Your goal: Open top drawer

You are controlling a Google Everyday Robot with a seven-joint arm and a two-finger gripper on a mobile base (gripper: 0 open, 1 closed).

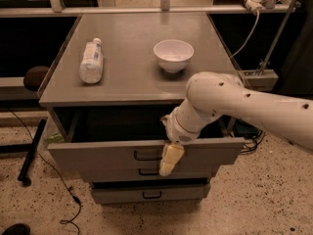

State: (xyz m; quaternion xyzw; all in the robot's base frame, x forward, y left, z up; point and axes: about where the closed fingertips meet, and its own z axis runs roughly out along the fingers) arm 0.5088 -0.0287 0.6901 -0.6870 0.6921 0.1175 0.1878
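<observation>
Your arm [254, 106], smooth white tube with small dark dots, bulbous rounded elbow, white wrist, your pale cream gripper [170, 161] at its tip, at the top drawer [98, 156] front edge.

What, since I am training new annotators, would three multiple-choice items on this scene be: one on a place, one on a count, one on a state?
1. Where is the gripper?
A. On the floor
B. At the front panel of the top drawer, beside its handle
C. Raised high over everything

2. How many things lie on the cabinet top?
A. One
B. Two
C. Four

3. What state is the top drawer in?
A. Open, with its dark inside showing
B. Fully shut
C. Taken out and set on the floor

Answers:
1. B, as the gripper hangs against the drawer front just right of the black handle.
2. B, as only a bottle on its side and a white bowl are there.
3. A, as the front panel stands forward of the cabinet.
</observation>
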